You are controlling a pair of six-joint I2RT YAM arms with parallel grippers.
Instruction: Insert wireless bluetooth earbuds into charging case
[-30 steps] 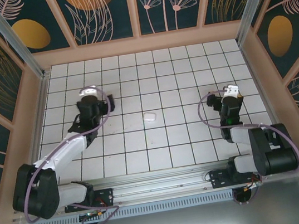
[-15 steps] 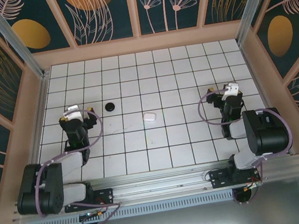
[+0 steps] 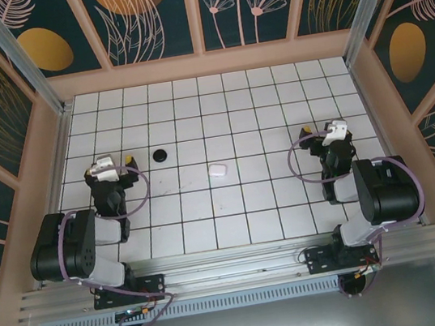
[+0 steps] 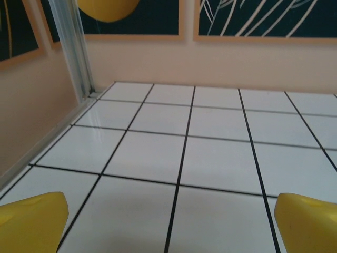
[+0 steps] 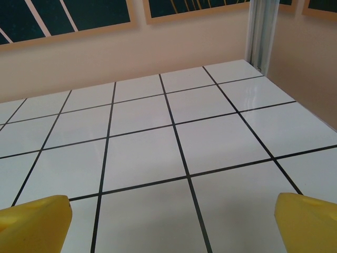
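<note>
A small white charging case lies near the middle of the tiled table. A small round black case lies to its left and farther back. I cannot tell whether either is open, and the earbuds are out of view. My left gripper is drawn back over the left tiles, well left of the black case. Its yellow fingertips stand wide apart, open over bare tile. My right gripper hovers over the right tiles, far from both cases. Its yellow fingertips are also spread, open with nothing between them.
Beige walls with dark patterned panels ring the white grid table. An aluminium post stands in the far left corner and another post in the far right. Both arm bases sit on the rail at the near edge.
My left arm has pulled back and to the left, away from the black case, which stays on the table. The right arm has folded back slightly. Both grippers stay open.
</note>
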